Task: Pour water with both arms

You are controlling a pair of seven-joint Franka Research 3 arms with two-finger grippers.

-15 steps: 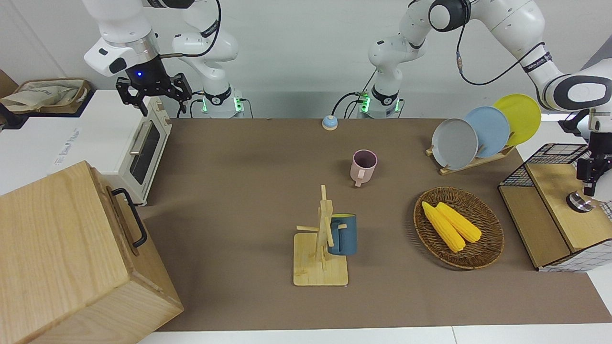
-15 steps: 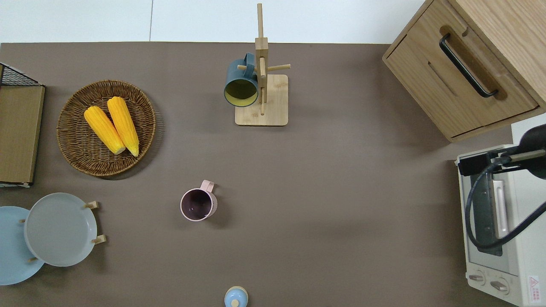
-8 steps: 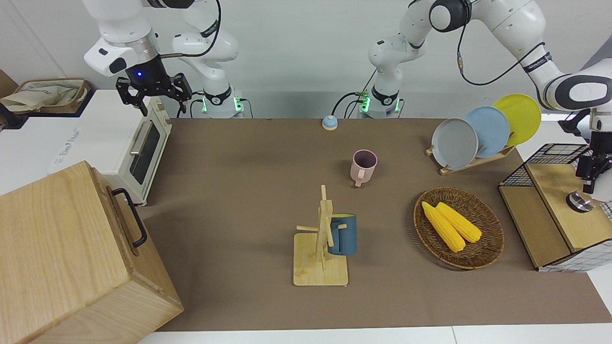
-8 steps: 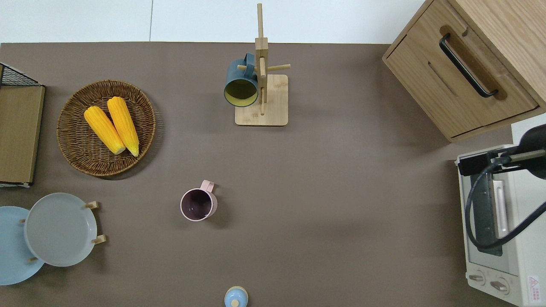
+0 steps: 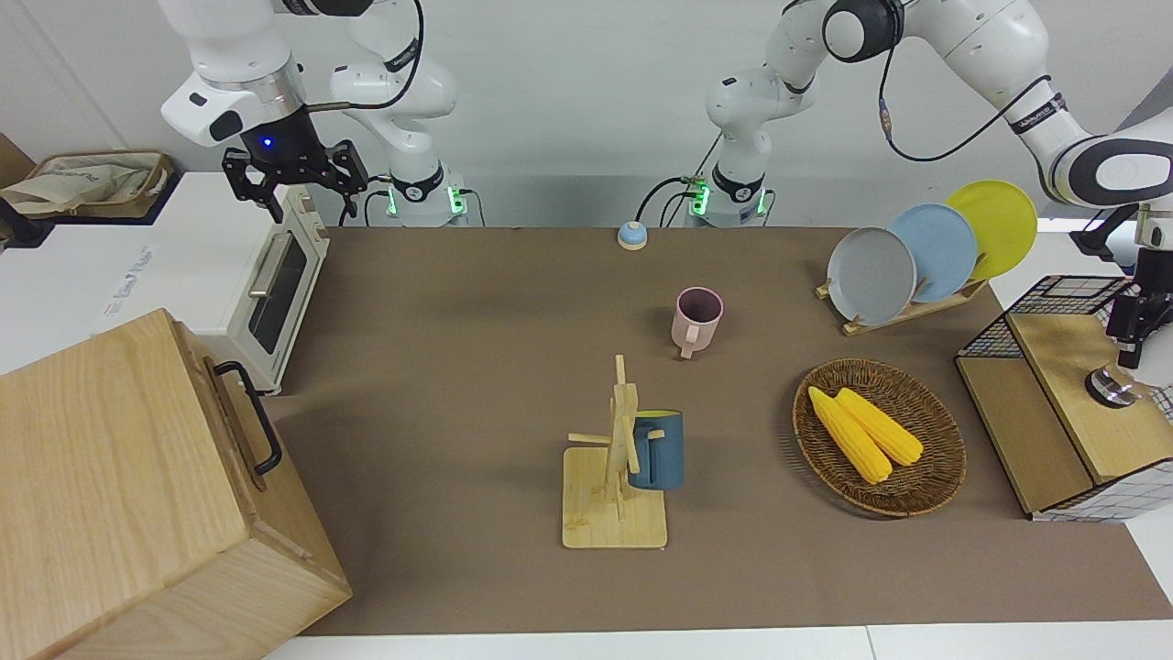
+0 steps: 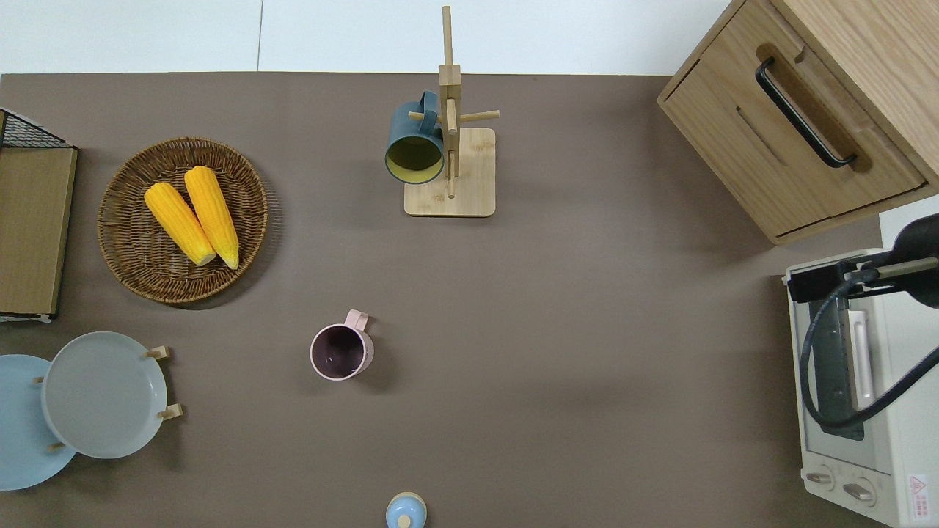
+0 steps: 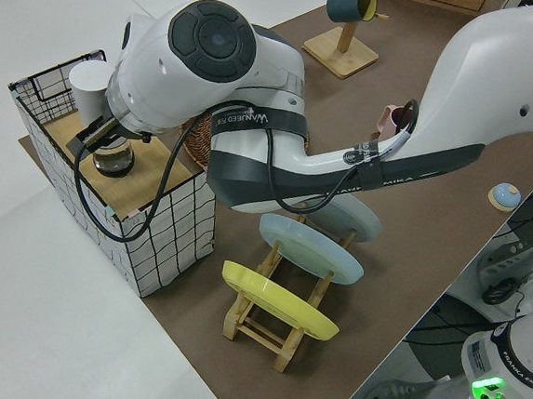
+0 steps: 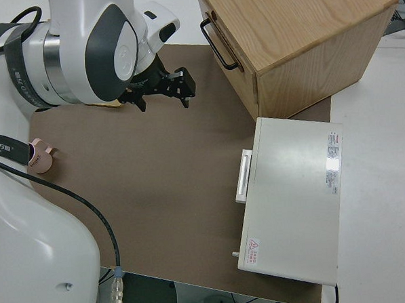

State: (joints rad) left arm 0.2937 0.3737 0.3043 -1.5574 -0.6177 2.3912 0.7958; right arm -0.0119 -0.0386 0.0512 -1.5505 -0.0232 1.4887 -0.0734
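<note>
A pink mug (image 5: 696, 319) stands upright mid-table; the overhead view (image 6: 340, 352) shows it too. A dark blue mug (image 5: 656, 449) hangs on a wooden mug rack (image 5: 612, 522), farther from the robots. A small glass pot with a metal rim (image 5: 1111, 387) sits on a wooden shelf in a wire crate (image 5: 1054, 302) at the left arm's end of the table; the pot's upper part is white. My left gripper (image 5: 1125, 353) hangs just above the pot and is out of the overhead view. My right gripper (image 5: 293, 188) is open, empty and parked.
A white toaster oven (image 5: 275, 275) and a wooden cabinet (image 5: 137, 495) stand at the right arm's end. A wicker basket (image 5: 916, 486) holds two corn cobs. A rack of plates (image 5: 871, 275) and a small blue bell (image 5: 631, 236) lie nearer to the robots.
My left gripper has drifted slightly up and away from the glass pot. The right arm and all table objects have not moved.
</note>
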